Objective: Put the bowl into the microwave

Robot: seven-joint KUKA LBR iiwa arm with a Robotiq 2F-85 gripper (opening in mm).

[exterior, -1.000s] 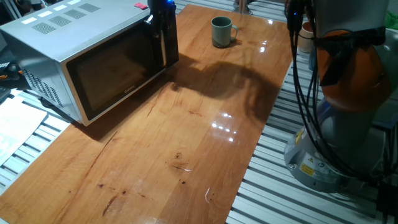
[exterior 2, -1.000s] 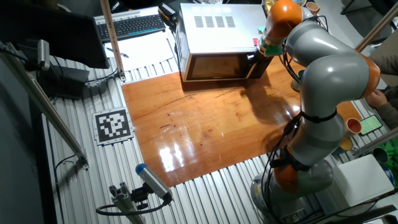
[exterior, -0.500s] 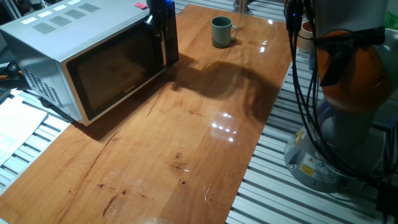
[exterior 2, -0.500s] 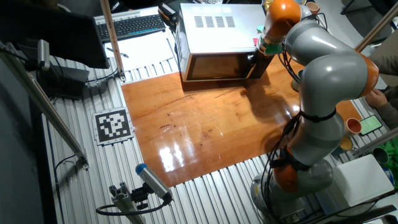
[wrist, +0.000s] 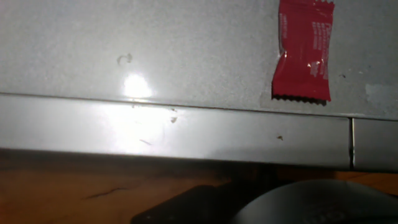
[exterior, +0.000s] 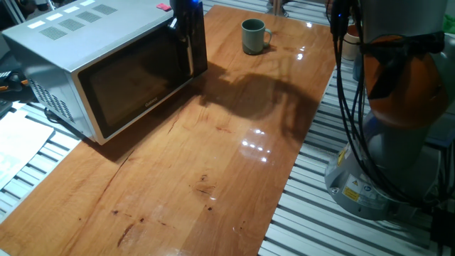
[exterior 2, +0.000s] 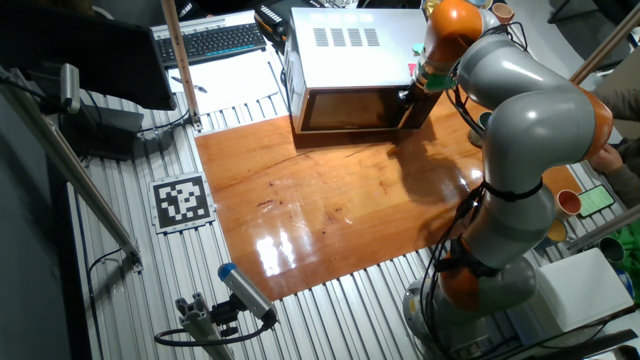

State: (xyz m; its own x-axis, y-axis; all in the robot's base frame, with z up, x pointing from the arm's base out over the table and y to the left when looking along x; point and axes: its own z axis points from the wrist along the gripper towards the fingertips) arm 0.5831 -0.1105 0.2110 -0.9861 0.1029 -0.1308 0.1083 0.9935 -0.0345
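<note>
The bowl (exterior: pixel 253 35), a small grey-green mug with a side handle, stands upright at the far end of the table, apart from the arm. The microwave (exterior: pixel 85 64) sits at the table's left with its dark glass door facing the table; from the other side the microwave (exterior 2: pixel 350 50) shows its vented top. My gripper (exterior: pixel 185 32) is down at the door's handle side, at the microwave's right front corner (exterior 2: pixel 412 92). Its fingers are dark against the door, so their state is unclear. The hand view shows only the microwave top (wrist: pixel 155 50) and the door's upper edge.
A red packet (wrist: pixel 305 50) lies on the microwave top near the gripper. A tan cup (exterior: pixel 349 41) stands behind the cables at the far right. The robot base (exterior: pixel 377 171) stands off the table's right edge. A keyboard (exterior 2: pixel 215 40) and papers lie to the left of the microwave.
The handle side of the microwave door has shifted a little towards the table's middle, and the gripper moved with it. The mug has not moved.
</note>
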